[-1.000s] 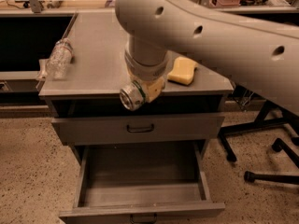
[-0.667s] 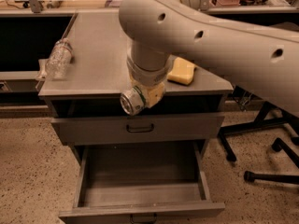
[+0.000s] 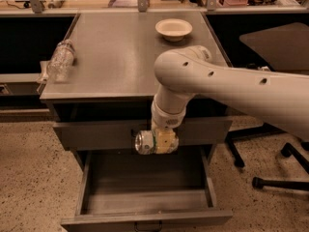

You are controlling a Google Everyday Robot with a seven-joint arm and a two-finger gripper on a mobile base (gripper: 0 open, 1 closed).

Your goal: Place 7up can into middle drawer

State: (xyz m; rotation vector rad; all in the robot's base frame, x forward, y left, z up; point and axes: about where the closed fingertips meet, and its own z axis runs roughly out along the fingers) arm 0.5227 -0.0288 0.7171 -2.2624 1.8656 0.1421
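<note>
The 7up can lies on its side in my gripper, its shiny silver end facing left. The gripper is shut on it, hanging from the white arm. Gripper and can are in front of the closed upper drawer front, just above the back of the open middle drawer. That drawer is pulled out and shows a deep grey tray with nothing in it; its front panel is at the bottom edge of the view.
A clear plastic water bottle lies at the left edge of the grey cabinet top. A white bowl stands at the back right. Office chair legs stand on the floor at the right.
The gripper has come down with the can from cabinet-top height to in front of the upper drawer front, right over the open drawer. The arm now uncovers the bowl.
</note>
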